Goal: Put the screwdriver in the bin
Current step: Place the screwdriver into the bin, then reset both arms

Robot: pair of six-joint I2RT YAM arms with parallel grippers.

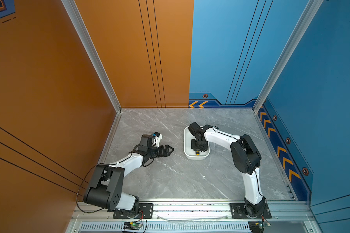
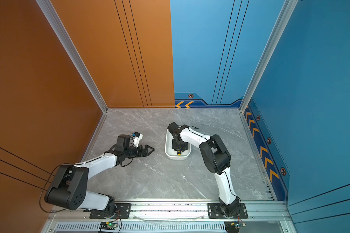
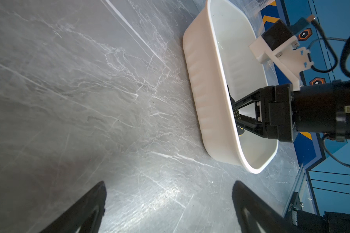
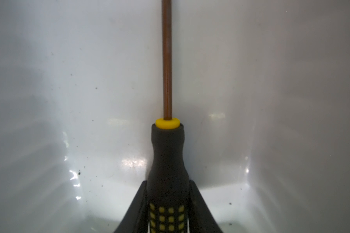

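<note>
The white bin (image 1: 186,141) (image 2: 167,145) lies on the grey marble table, right of centre. My right gripper (image 1: 198,148) (image 4: 168,182) reaches down into it, its jaws pressed against both sides of the black, yellow-dotted handle of the screwdriver (image 4: 168,157). The thin shaft points away over the bin's white floor. In both top views only the screwdriver's yellow end cap (image 1: 197,154) (image 2: 179,153) shows below the gripper. My left gripper (image 1: 171,150) (image 3: 169,185) hovers low over bare table left of the bin, open and empty. The left wrist view shows the bin (image 3: 202,90) from the side.
Orange walls stand at the left and back left, blue walls at the back right and right. An aluminium rail runs along the front edge with both arm bases (image 1: 132,210) (image 1: 251,210) on it. Nothing else lies on the tabletop.
</note>
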